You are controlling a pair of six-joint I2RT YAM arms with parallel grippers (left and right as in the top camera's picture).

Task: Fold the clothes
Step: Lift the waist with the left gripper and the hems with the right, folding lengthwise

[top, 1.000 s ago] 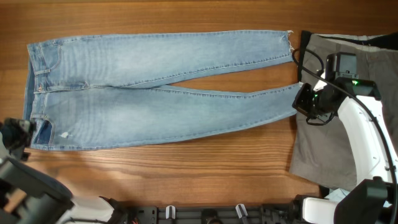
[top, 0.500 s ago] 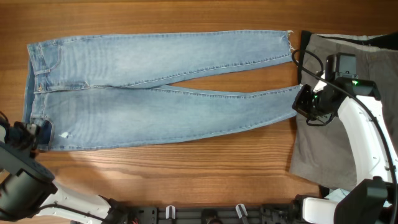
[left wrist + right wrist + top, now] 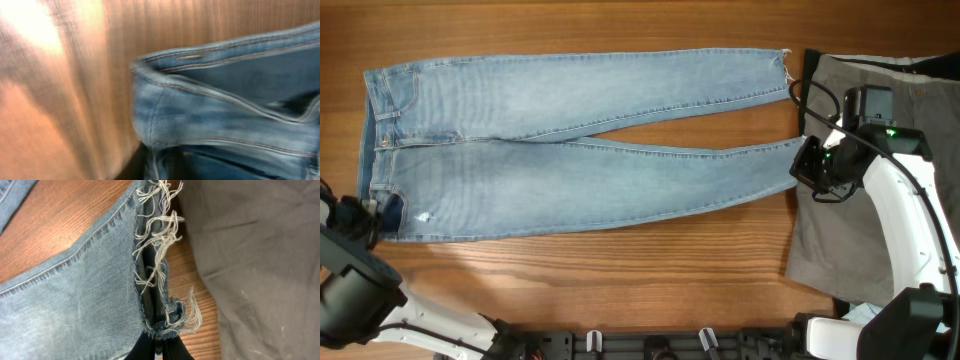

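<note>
From above, the jeans [image 3: 570, 170] lie flat on the wooden bench [image 3: 620, 290]. The waist is at the left and both long legs run to the right. The grey trousers [image 3: 840, 240] lie spread flat at the right end, partly under the right arm. The left tool [image 3: 365, 215] is at the near corner of the waist. The right tool [image 3: 804, 165] is at the end of the nearer leg. The left wrist view is blurry. It shows the thick waistband [image 3: 210, 115] very close, lifted a little off the wood, but I cannot tell if the left tool is apart or together. In the right wrist view, the right tool's black tips look pinched together on the frayed hem [image 3: 155, 260], just beside the grey cloth. I think the jeans are soft and floppy but a bit heavy, so they will sag and drag if held by only one spot. The loose threads could slip or tear. It is best to hold the stitched hem and the thick waistband, one at each end.
</note>
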